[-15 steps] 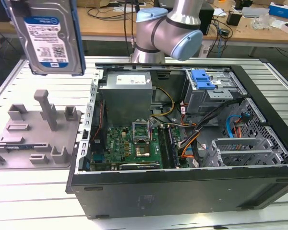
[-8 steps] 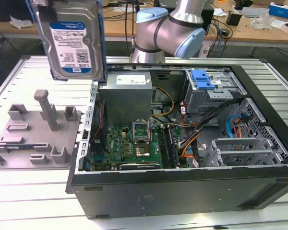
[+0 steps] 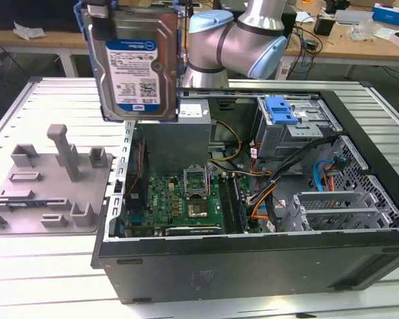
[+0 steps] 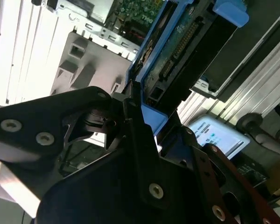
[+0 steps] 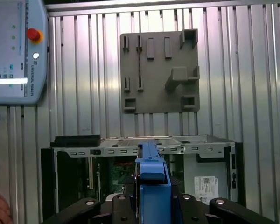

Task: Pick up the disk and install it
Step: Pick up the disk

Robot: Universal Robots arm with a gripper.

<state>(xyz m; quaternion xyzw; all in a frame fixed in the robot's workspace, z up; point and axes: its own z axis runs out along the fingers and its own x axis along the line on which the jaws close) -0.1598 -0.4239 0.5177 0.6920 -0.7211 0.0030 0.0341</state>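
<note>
One disk aloft, clamped by its blue frame.
Grey holder plate (image 3: 53, 179) lies below the gripper (image 4: 139, 109), toward the exterior view's left. Disk (image 3: 136, 63) hangs upright in the closed fingers, above a side wall of the computer case (image 3: 253, 262). Drive cage (image 3: 289, 139) sits lower, toward the exterior view's right. Judgement: the carry wants a firm, square grip and enough height to clear wall and cables.

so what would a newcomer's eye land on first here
The silver disk hangs in the air at the exterior view's upper left, and the first wrist view shows it clamped edge-on in the pincer. Under it lies the open computer case with its green board exposed. A grey fixture plate sits on the table at the exterior view's left.
</note>
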